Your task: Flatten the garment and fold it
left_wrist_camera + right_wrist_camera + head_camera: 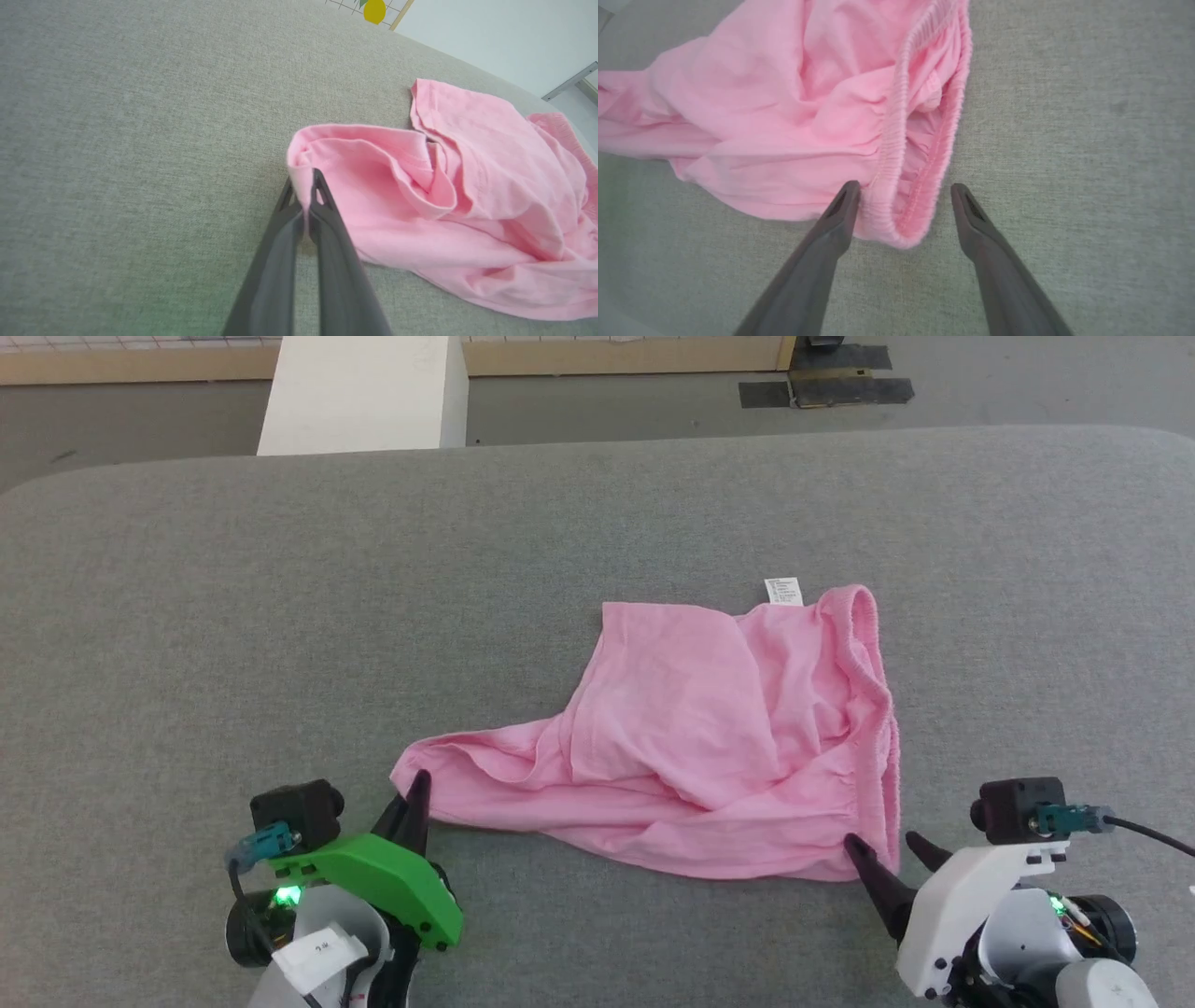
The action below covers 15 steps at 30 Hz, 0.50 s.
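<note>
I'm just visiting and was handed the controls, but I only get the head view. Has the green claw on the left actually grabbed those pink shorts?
Observer: Yes. The left wrist view shows the left gripper shut on a fold of the garment at a leg edge.
Operator: And the white claw?
Observer: The right wrist view shows the right gripper open, its jaws on either side of the waistband corner, not closed on it.
</note>
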Tool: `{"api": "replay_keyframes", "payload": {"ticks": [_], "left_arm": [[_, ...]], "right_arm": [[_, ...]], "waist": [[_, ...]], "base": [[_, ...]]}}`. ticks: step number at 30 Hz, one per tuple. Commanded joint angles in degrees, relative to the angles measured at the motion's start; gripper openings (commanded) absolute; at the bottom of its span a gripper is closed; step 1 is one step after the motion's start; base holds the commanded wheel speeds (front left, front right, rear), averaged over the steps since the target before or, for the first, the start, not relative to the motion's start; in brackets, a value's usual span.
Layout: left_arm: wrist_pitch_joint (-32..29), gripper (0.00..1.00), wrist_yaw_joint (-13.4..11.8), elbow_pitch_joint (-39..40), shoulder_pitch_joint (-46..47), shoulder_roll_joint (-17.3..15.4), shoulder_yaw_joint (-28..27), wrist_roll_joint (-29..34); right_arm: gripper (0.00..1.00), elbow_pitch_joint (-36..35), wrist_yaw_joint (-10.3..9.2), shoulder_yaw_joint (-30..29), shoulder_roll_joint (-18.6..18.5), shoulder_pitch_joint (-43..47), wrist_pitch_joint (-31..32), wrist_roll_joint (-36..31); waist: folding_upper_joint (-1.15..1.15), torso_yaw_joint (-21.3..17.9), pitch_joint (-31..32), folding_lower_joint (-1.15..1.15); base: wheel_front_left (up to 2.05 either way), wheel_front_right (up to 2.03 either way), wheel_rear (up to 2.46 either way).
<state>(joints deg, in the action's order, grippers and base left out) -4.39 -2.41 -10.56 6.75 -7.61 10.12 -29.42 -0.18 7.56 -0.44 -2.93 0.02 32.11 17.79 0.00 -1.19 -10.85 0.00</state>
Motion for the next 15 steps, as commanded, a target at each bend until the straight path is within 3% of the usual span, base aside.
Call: {"api": "replay_keyframes", "payload": {"ticks": [1, 4, 5, 6, 7, 15], "left_arm": [[0.28, 0.00, -0.24, -0.01, -0.87, -0.19, 0.02, -0.13], [0.27, 0.00, -0.18, -0.13, -0.74, -0.34, 0.10, -0.23], [0.30, 0.00, -0.16, -0.17, -0.68, -0.40, 0.13, -0.25], [0.32, 0.00, -0.16, -0.19, -0.64, -0.45, 0.14, -0.26], [0.35, 0.00, -0.13, -0.22, -0.60, -0.51, 0.16, -0.30], [1.45, 0.00, 0.13, 0.84, -0.15, -0.03, -0.64, -1.95]], "right_arm": [[1.00, 0.57, -0.08, 0.45, 0.05, -1.19, -0.34, 0.28], [1.00, 1.60, -0.08, 1.82, 0.05, -1.79, -0.97, 0.53], [0.42, 1.84, -0.08, 2.22, 0.05, -1.99, -1.23, 0.75], [0.25, 2.00, -0.08, 2.53, 0.05, -2.14, -1.40, 0.90], [0.00, 2.16, -0.08, 2.90, 0.05, -2.31, -1.52, 0.99], [0.00, 0.68, -0.08, 3.16, 0.05, -3.21, -2.50, 3.30]], "waist": [[0.00, 0.20, -0.20, 0.00], [0.00, 0.39, -0.34, 0.00], [0.00, 0.44, -0.39, 0.00], [0.00, 0.45, -0.43, 0.00], [0.00, 0.44, -0.44, 0.00], [0.00, 0.12, 0.30, 0.00]], "base": [[0.00, 0.00, 0.00], [0.00, 0.00, 0.00], [0.00, 0.00, 0.00], [0.00, 0.00, 0.00], [0.00, 0.00, 0.00], [0.00, 0.00, 0.00]]}}
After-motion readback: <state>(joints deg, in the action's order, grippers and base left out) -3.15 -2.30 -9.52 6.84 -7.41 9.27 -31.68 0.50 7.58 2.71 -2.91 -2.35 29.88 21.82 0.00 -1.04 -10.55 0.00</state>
